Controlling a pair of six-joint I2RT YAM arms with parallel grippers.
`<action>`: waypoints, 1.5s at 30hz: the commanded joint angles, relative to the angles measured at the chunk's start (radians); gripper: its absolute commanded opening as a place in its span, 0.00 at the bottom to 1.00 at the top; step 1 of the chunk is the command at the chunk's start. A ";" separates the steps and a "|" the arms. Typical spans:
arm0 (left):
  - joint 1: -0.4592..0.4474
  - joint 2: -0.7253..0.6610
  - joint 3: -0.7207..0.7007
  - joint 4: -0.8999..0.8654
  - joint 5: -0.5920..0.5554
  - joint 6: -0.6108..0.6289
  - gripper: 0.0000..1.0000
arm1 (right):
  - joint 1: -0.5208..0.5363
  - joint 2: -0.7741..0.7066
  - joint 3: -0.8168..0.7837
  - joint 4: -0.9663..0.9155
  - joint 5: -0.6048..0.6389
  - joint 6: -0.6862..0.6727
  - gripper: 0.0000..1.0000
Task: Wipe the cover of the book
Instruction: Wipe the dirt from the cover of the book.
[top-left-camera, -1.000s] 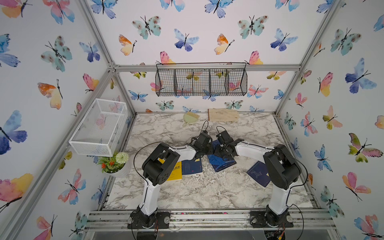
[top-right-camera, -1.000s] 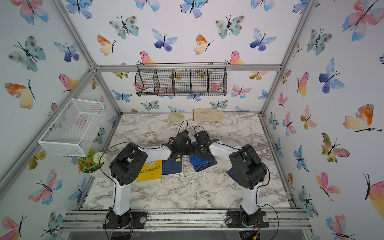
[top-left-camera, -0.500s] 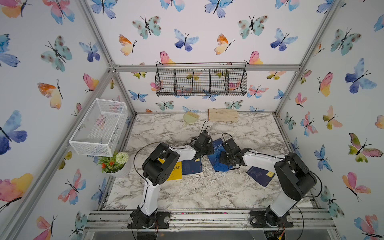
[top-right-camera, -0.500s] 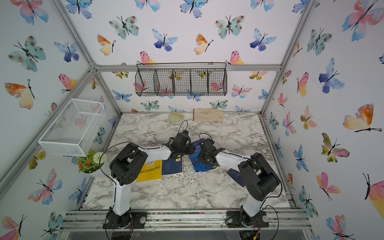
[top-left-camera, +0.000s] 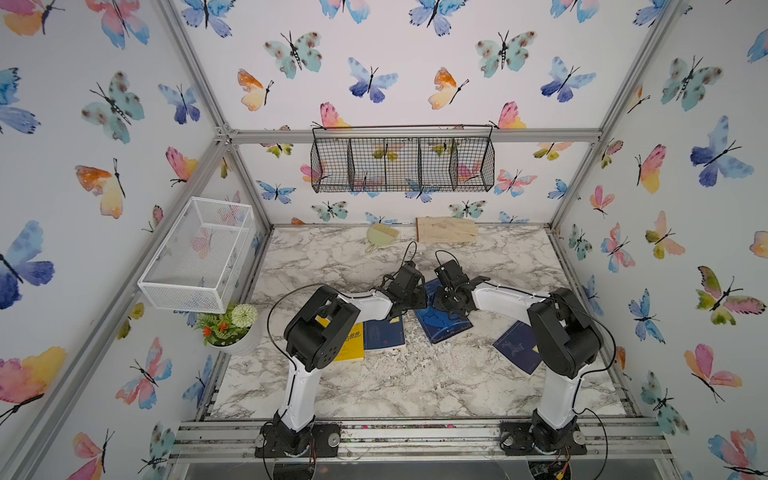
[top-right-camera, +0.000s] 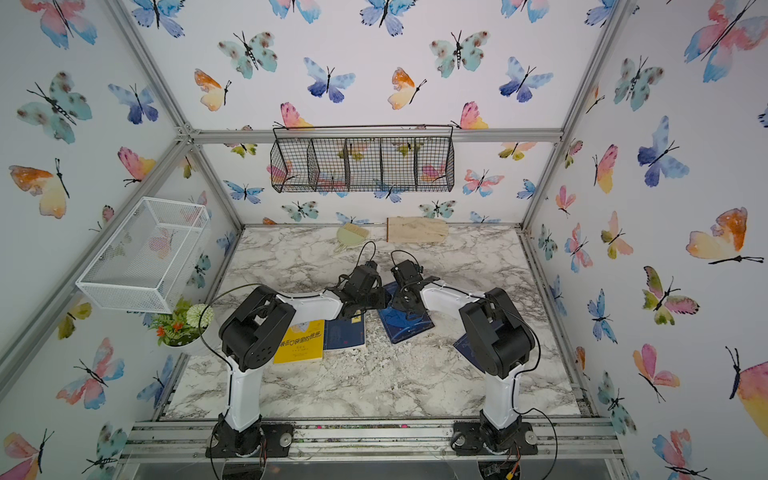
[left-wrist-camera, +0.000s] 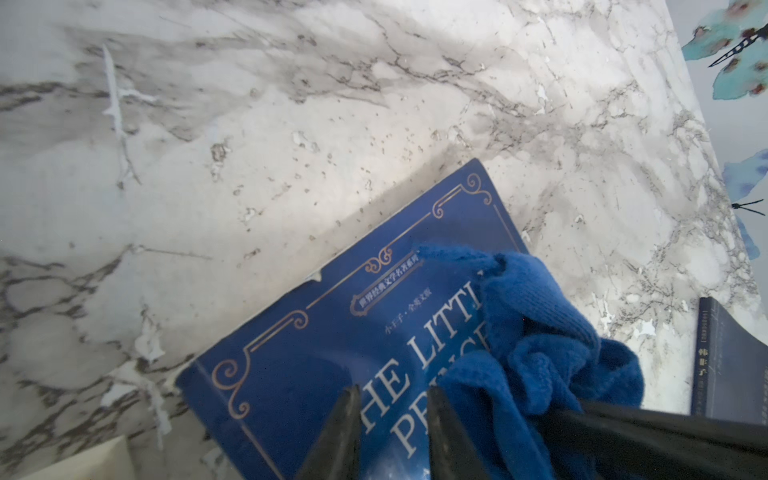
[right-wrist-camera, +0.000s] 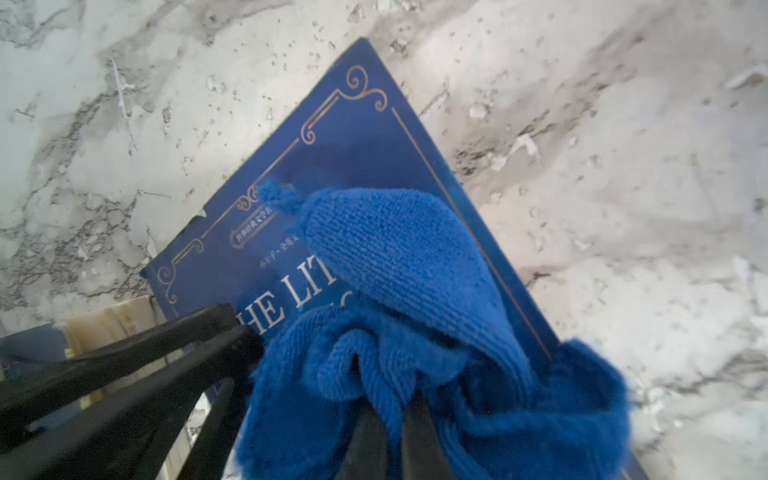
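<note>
The book is dark blue with gold trim and lies flat mid-table, its cover reading "THE LITTLE PRINCE" in the left wrist view. My right gripper is shut on a bunched blue cloth that rests on the cover. My left gripper stands narrowly open. Its tips are down on the cover beside the cloth, with nothing between them. In both top views the two grippers meet over the book's far half.
A yellow book and a dark blue book lie left of it, partly under my left arm. Another dark book lies at the right. A potted plant, brush, wooden board and two wall baskets ring the table.
My right gripper swept the cloth toward the front of the cover, then back toward its far end. The left arm has held still.
</note>
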 joint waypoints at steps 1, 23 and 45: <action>-0.009 0.041 -0.025 -0.101 0.026 -0.004 0.30 | -0.010 0.046 -0.194 -0.197 0.005 0.013 0.01; -0.057 0.003 0.036 -0.201 -0.082 0.059 0.45 | -0.011 -0.223 -0.096 -0.135 0.137 -0.208 0.01; 0.077 -0.339 -0.276 -0.359 -0.228 -0.132 0.46 | -0.010 -0.526 -0.464 0.283 0.260 -0.244 0.02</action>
